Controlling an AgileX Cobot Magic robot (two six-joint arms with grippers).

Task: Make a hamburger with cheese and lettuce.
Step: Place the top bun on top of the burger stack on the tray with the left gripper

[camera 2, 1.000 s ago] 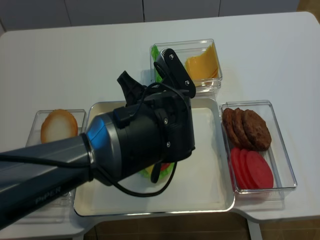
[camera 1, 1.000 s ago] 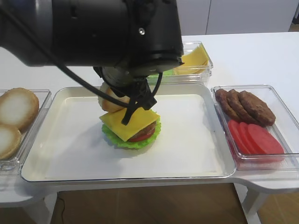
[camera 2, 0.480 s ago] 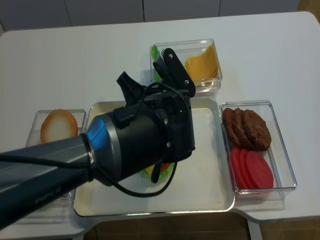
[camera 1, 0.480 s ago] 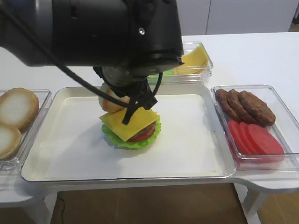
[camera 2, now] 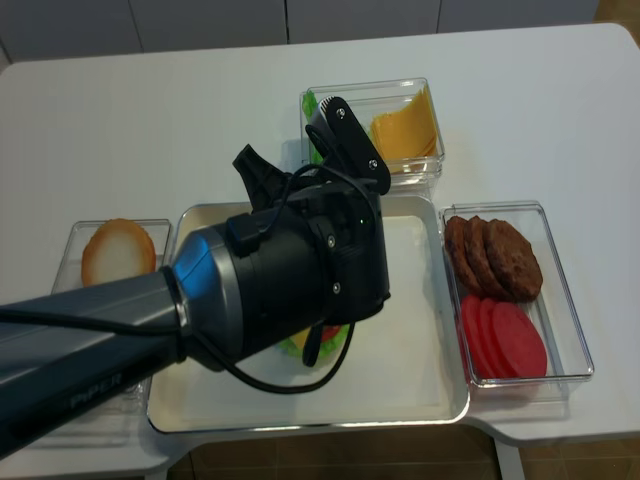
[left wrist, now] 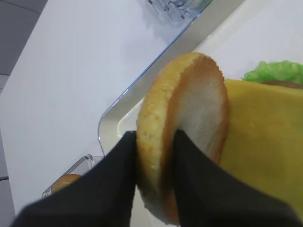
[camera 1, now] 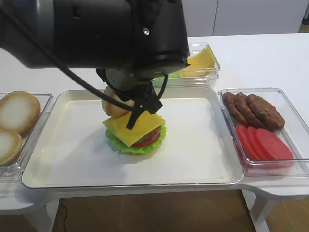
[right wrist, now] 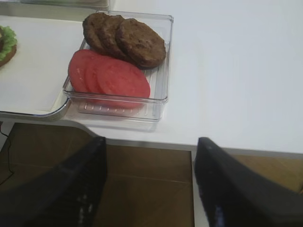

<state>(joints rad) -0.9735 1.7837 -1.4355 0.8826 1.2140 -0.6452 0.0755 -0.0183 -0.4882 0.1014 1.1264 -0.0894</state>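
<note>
Bun top [left wrist: 182, 137] held on edge above cheese [camera 1: 134, 126].
Left gripper [left wrist: 154, 156] clamps it; right gripper [right wrist: 149, 184] stands apart, empty.

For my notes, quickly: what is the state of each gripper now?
Left gripper: closed on the golden round bun top, held on edge.
Right gripper: open, holding nothing.

tray [camera 1: 38, 140]: glossy white | bins [camera 1: 289, 108]: clear plastic | cheese [camera 1: 133, 126]: smooth matt
</note>
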